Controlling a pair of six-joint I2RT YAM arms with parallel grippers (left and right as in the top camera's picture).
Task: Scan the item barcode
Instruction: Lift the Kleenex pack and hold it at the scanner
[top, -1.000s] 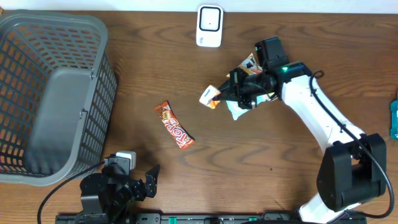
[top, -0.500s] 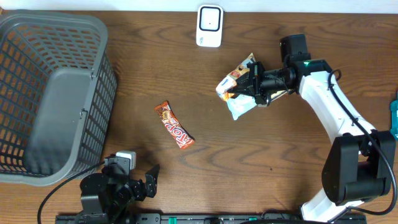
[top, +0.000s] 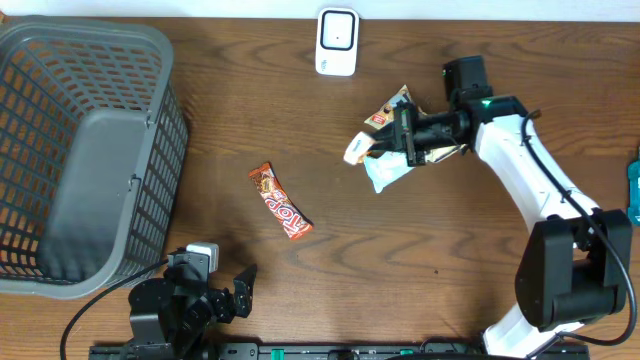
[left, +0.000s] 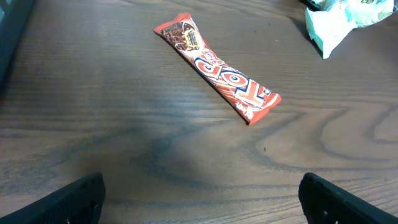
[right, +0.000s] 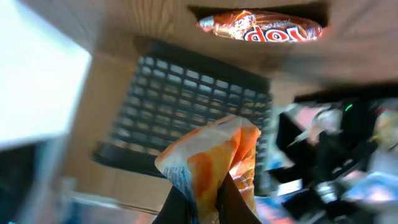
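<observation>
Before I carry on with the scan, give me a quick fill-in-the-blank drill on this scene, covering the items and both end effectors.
1. The right end effector is ___ on an orange and white snack packet.
2. The left end effector holds nothing, and its jaws stand ___.
3. The candy bar lying nearest the left end effector has a ___ wrapper.
4. The scanner is ___ in colour.

Missing words: shut; open; red; white.
</observation>
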